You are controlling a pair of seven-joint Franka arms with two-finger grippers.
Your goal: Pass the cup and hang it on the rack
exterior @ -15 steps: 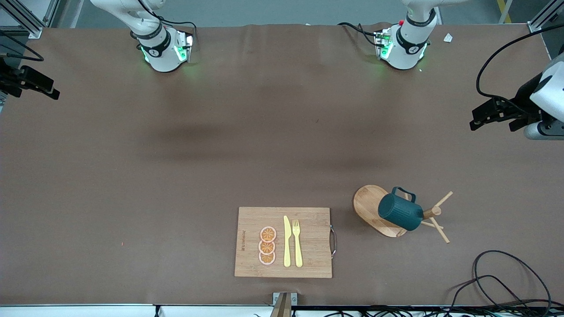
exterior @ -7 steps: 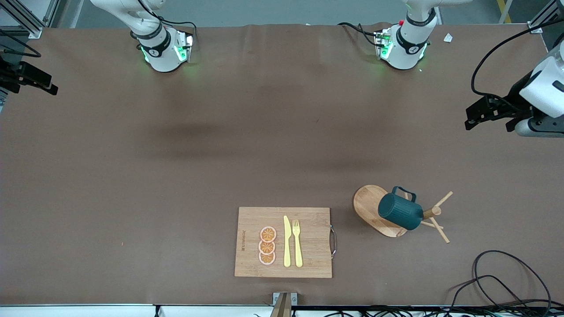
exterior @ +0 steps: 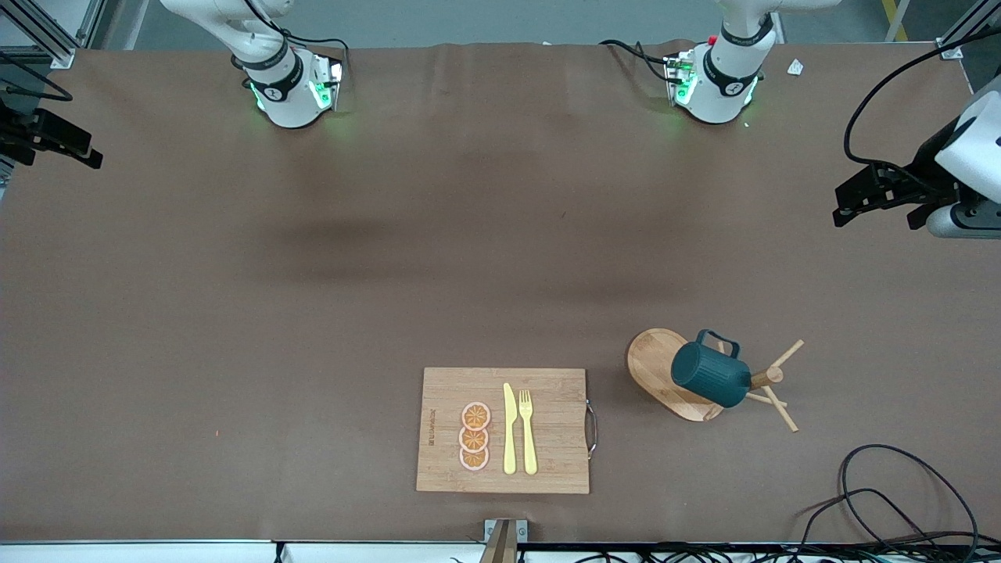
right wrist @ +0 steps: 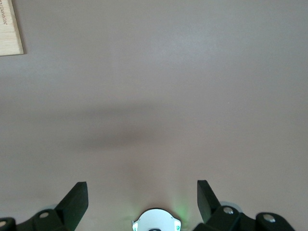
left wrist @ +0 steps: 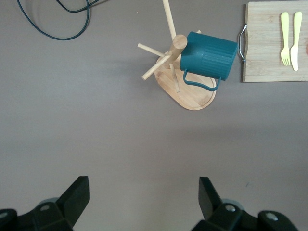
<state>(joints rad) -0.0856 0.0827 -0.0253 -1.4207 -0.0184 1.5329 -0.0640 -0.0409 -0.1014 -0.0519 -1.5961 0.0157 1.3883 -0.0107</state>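
Wide brown surface point(exterior: 313, 313) under both arms. Toward the front camera sits the board point(exterior: 503, 430), lying flat with its metal handle on the edge facing the rack, and just beside it toward the left arm's end stands the rack point(exterior: 672, 375), oval base down on the surface, post up, thin pegs fanning out.

The cup point(exterior: 710, 376) is on the rack, hung by its loop handle on a peg, tipped over on its side with the ribbed wall showing; from the left wrist view the cup point(left wrist: 208, 60) hangs over the rack point(left wrist: 190, 94) base, up against the post.

Left gripper point(exterior: 880, 195) is up in the air over the left arm's end of the surface, well apart from the rack; its fingers point(left wrist: 77, 195) are spread wide and hold nothing. Right gripper point(exterior: 47, 141) hangs over the right arm's end, at the surface's edge, fingers point(right wrist: 77, 197) spread wide too, nothing between them.

On the board: a yellow knife point(exterior: 509, 428) and fork point(exterior: 528, 430) side by side, then three orange slices point(exterior: 475, 436) in a row. A black cable point(exterior: 891, 485) loops on the surface near the front corner at the left arm's end.
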